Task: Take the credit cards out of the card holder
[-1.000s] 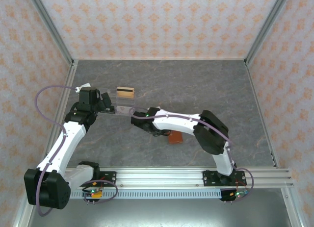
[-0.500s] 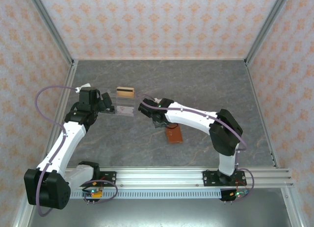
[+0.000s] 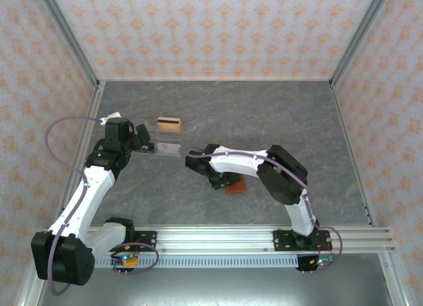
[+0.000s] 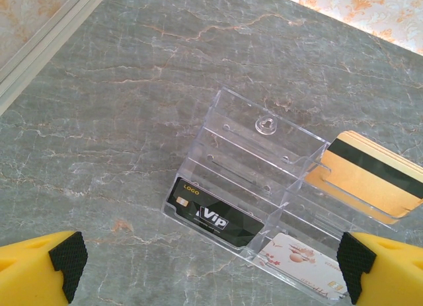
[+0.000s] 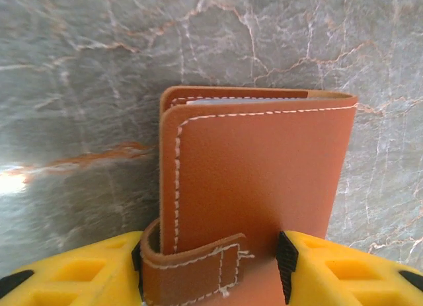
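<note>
Right fingers [image 5: 79, 273] close in around shut card holder [image 5: 258, 180] at strap end, likely to open it. Left fingers [image 4: 39, 266] gape, empty.

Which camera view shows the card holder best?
The right wrist view: the closed holder is large and sharp there, with its strap clear. In top external the holder is a small orange patch partly under the right arm.
</note>
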`<action>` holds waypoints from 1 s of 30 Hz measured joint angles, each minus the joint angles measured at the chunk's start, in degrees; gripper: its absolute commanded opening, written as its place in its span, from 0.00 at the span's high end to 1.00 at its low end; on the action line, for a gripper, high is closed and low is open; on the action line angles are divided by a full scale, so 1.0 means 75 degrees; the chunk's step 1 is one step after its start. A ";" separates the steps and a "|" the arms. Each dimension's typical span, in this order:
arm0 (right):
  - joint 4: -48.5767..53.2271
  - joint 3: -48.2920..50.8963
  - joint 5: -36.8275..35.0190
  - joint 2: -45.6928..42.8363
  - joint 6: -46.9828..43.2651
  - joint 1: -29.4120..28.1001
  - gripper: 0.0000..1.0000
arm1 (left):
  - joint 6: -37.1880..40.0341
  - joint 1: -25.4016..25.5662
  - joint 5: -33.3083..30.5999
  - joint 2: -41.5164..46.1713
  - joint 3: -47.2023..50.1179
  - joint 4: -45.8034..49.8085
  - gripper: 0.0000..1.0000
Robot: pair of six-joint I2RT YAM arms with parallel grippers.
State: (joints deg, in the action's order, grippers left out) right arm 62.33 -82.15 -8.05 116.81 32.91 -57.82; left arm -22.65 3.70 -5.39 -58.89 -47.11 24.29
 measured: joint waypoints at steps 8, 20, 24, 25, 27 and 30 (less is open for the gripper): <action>0.0207 -0.0012 -0.0466 0.0047 0.0157 0.0000 0.74 | 0.0000 0.0000 -0.0006 -0.0047 0.0000 0.0000 0.00; -0.0854 0.0478 -0.0242 -0.1515 0.0061 0.0443 0.92 | -0.0003 0.0000 -0.0006 -0.0052 0.0000 0.0000 0.00; -0.2017 0.0822 0.0831 -0.2270 -0.0131 0.0810 0.92 | -0.0006 0.0000 0.0003 -0.0052 0.0000 -0.0003 0.00; -0.2372 0.0924 0.1244 -0.2396 -0.0149 0.0933 0.92 | -0.0012 0.0000 0.0006 -0.0052 0.0000 -0.0003 0.00; -0.3057 0.1110 0.2101 -0.2506 -0.0160 0.1204 0.92 | -0.0041 0.0000 0.0035 -0.0055 0.0000 -0.0003 0.00; -0.4109 0.1445 0.3398 -0.2477 -0.0108 0.1679 0.92 | -0.0082 0.0000 0.0134 -0.0108 0.0000 -0.0012 0.00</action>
State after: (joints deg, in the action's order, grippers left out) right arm 31.51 -71.31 17.43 98.24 32.10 -45.23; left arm -23.27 3.70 -4.38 -59.70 -47.11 24.21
